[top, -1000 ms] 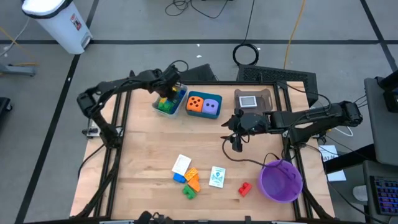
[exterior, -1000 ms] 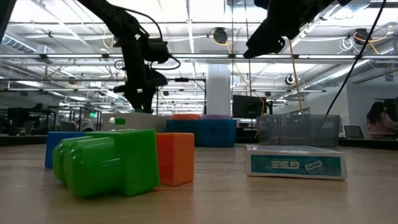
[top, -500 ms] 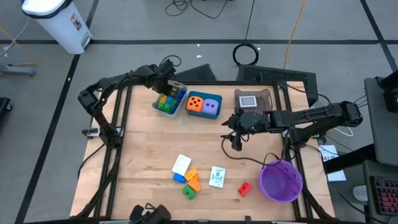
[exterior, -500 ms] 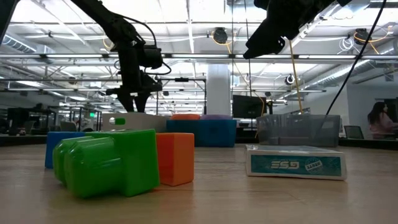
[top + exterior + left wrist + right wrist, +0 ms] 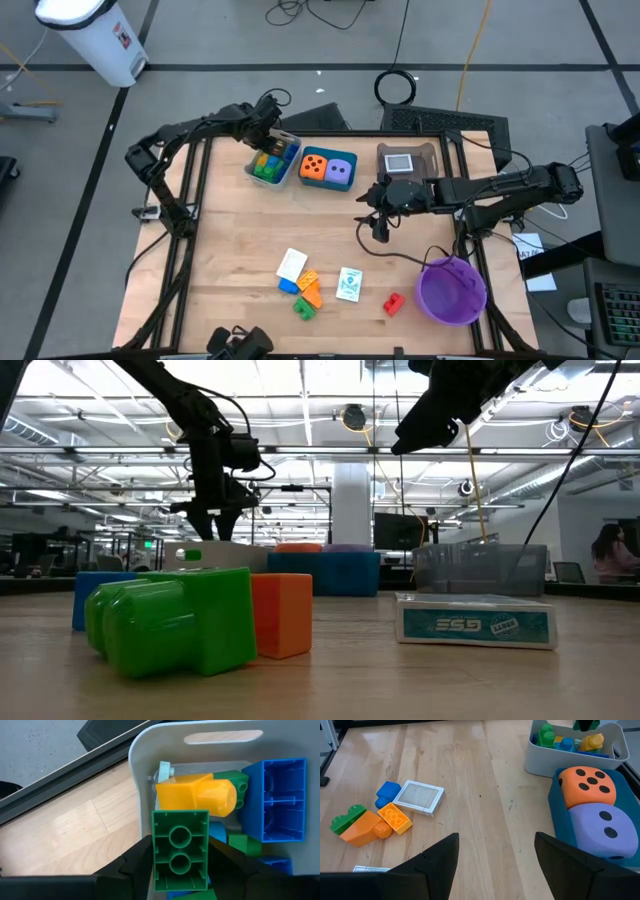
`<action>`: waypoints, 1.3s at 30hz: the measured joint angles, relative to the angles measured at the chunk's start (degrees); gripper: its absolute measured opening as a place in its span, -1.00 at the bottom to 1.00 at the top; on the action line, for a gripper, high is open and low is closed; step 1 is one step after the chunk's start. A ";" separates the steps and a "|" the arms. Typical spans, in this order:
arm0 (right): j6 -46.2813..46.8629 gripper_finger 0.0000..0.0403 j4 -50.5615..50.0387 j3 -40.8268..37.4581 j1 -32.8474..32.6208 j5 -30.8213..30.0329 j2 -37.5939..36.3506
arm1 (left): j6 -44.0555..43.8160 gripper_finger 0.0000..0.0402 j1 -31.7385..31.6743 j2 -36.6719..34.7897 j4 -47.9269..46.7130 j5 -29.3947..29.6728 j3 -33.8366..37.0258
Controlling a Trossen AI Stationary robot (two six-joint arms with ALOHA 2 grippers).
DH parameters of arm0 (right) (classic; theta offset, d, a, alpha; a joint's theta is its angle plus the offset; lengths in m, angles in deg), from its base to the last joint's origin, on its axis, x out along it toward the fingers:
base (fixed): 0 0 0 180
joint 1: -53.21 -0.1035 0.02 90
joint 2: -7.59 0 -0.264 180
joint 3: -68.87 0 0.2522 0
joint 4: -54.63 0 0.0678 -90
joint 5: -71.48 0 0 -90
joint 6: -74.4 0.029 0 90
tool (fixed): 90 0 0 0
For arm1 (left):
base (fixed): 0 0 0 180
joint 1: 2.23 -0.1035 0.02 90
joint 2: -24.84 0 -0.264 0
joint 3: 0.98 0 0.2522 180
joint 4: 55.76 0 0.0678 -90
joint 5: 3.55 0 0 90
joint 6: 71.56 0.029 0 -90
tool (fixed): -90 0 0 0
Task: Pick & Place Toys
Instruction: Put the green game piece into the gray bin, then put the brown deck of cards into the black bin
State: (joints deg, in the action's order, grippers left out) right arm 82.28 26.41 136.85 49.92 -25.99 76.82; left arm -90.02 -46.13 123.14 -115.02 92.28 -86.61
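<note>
My left gripper (image 5: pixel 263 140) hangs over the far left corner of the grey tray (image 5: pixel 145 750), which holds yellow, blue and green bricks. It is shut on a green brick (image 5: pixel 180 849). My right gripper (image 5: pixel 495 865) hovers open above the middle right of the table (image 5: pixel 230 250), with nothing between its fingers. Orange and purple dice (image 5: pixel 590 800) sit in the teal tray. Near the front edge lie two cards (image 5: pixel 291 264) (image 5: pixel 349 284), a cluster of blue, orange and green bricks (image 5: pixel 305 293) and a red brick (image 5: pixel 393 302). My left gripper pinches the green brick by its two long sides (image 5: pixel 156 855), one finger (image 5: pixel 137 865) on each side. The fingers come steeply from above. The brick's hollow underside faces the wrist camera, and the brick hangs clear above the bricks in the grey tray.
A brown tray (image 5: pixel 408 160) with a card stands at the far right, next to the teal tray (image 5: pixel 345 182). The round purple bowl (image 5: pixel 452 290) sits at the near right corner. Bare wood lies between the trays and the loose toys.
My left gripper has carried the green brick a short way toward the table's far left corner, over the grey tray, rolling slightly. For the last half second it has kept still.
</note>
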 joint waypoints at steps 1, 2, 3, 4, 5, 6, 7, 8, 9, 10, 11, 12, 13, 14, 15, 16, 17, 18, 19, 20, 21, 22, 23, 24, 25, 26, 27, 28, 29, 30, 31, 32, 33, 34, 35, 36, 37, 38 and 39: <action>0.00 0.25 0.00 0.00 0.00 0.00 0.00 | 0.00 -0.09 0.00 0.00 -0.02 0.00 0.00; 0.00 0.25 0.00 0.00 0.00 0.02 0.00 | 0.01 -0.05 -0.02 0.00 -0.02 0.00 0.00; 0.00 0.25 0.00 0.00 0.00 0.02 0.00 | 0.19 -0.02 -0.02 0.00 -0.07 0.01 0.00; 0.00 0.25 0.00 0.00 0.00 0.02 0.00 | 0.30 0.02 -0.02 0.00 -0.17 0.02 0.00; 0.00 0.25 0.00 0.00 0.00 0.00 0.00 | 0.33 0.05 -0.02 0.00 -0.39 0.02 0.00; 0.00 0.25 0.00 0.00 0.00 0.02 0.00 | 0.33 0.08 -0.02 0.00 -0.75 0.02 0.00; 0.00 0.25 0.00 0.00 0.00 0.02 0.00 | 0.33 0.10 -0.02 0.00 -1.20 0.03 0.00; 0.00 0.25 0.00 0.00 0.00 0.02 0.00 | 0.31 0.12 -0.02 0.00 -1.66 0.02 0.00; 0.00 0.25 0.00 0.00 0.00 0.02 0.00 | 0.33 0.14 -0.02 0.00 -2.10 -0.17 0.00; 0.00 0.25 0.00 0.00 0.00 0.02 0.00 | 0.35 0.15 -0.02 0.00 -2.47 -0.82 0.00; 0.00 0.25 0.00 0.00 0.00 0.02 0.00 | 0.49 0.16 -0.01 0.00 -2.78 -1.61 0.00; 0.00 0.25 0.00 0.00 0.00 0.02 0.00 | 0.67 0.16 0.00 0.00 -2.99 -2.25 0.00; 0.00 0.25 0.00 0.00 0.00 0.02 0.00 | 0.75 0.16 0.07 0.00 -3.04 -3.09 0.00; 0.00 0.25 0.00 0.00 0.00 0.02 0.00 | 0.76 0.16 0.12 0.00 -3.04 -3.69 0.00; 0.00 0.25 0.00 0.00 0.00 0.02 0.00 | 0.76 0.16 0.15 0.00 -3.04 -4.14 0.00; 0.00 0.25 0.00 0.00 0.00 0.02 0.00 | 0.76 0.17 0.15 0.00 -3.06 -4.58 0.00; 0.00 0.25 0.00 0.00 0.00 0.02 0.00 | 0.76 0.17 0.15 0.00 -3.29 -4.99 0.00; 0.00 0.25 0.00 0.00 0.00 0.02 0.00 | 1.12 0.17 0.15 -0.02 -3.74 -5.70 0.00; 0.00 0.25 0.00 0.00 0.00 0.02 0.00 | 1.92 0.16 0.15 -0.02 -4.35 -6.43 0.00; 0.00 0.25 0.00 0.00 0.00 0.02 0.00 | 2.99 0.16 0.15 -0.02 -5.31 -7.18 0.00; 0.00 0.25 0.00 0.00 -0.02 0.02 0.00 | 4.21 0.15 0.13 -0.03 -6.33 -7.73 0.00; 0.04 0.25 0.00 0.00 -0.02 0.02 0.00 | 5.63 0.15 0.12 -0.17 -7.87 -8.21 0.00; 0.30 0.25 0.00 0.00 -0.02 0.02 0.00 | 7.15 0.14 0.02 -0.48 -9.44 -8.66 0.02; 0.44 0.25 0.00 0.00 -0.02 0.02 0.00 | 8.42 0.13 -0.09 -0.89 -11.23 -8.83 0.02; 0.44 0.25 0.00 0.00 -0.02 0.04 0.00 | 9.54 0.12 -0.11 -1.36 -13.16 -8.79 0.02; 0.44 0.25 0.00 0.00 -0.02 0.04 0.00 | 10.57 0.11 -0.11 -1.86 -15.10 -8.81 0.02; 0.44 0.25 0.00 0.00 -0.02 0.04 0.01 | 11.47 0.10 -0.13 -2.50 -16.95 -8.79 0.02; 0.44 0.25 0.00 0.00 -0.02 0.04 0.02 | 12.33 0.09 -0.13 -3.29 -18.58 -8.79 0.04; 0.44 0.25 0.02 0.00 -0.02 0.04 0.02 | 13.18 0.08 -0.13 -4.19 -19.93 -8.79 0.04; 0.44 0.25 0.04 0.00 -0.02 0.04 0.02 | 13.70 0.07 -0.13 -5.24 -21.21 -8.77 0.04; 0.44 0.25 0.03 0.00 -0.02 0.04 0.02 | 13.88 0.06 -0.13 -6.34 -22.36 -8.78 0.04; 0.44 0.25 0.07 0.00 -0.02 0.02 0.02 | 13.83 0.06 -0.11 -7.54 -23.37 -8.79 0.04; 0.44 0.25 0.09 0.00 -0.02 0.02 0.02 | 13.60 0.05 -0.11 -8.82 -24.03 -8.81 0.04; 0.44 0.25 0.15 0.00 -0.02 0.03 0.02 | 13.37 0.04 -0.03 -10.26 -24.48 -8.81 0.04; 0.44 0.25 0.41 0.00 -0.02 0.02 0.02 | 12.87 0.03 0.22 -11.82 -24.81 -8.82 0.04; 0.44 0.25 0.81 0.00 -0.02 0.04 0.02 | 12.16 0.03 0.52 -13.28 -24.88 -8.97 0.04; 0.44 0.25 1.26 0.00 -0.02 0.03 0.02 | 11.48 0.03 0.93 -14.73 -24.90 -9.37 0.04; 0.44 0.25 1.82 0.00 -0.02 0.03 0.02 | 10.61 0.04 1.45 -16.18 -24.88 -10.26 0.04; 0.44 0.25 2.52 0.00 -0.03 0.04 0.02 | 9.60 0.04 2.08 -17.65 -24.80 -11.47 0.04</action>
State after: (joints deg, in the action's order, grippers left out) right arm 82.71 28.93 136.85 49.90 -25.95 76.84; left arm -80.41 -44.05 105.49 -139.82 80.80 -86.57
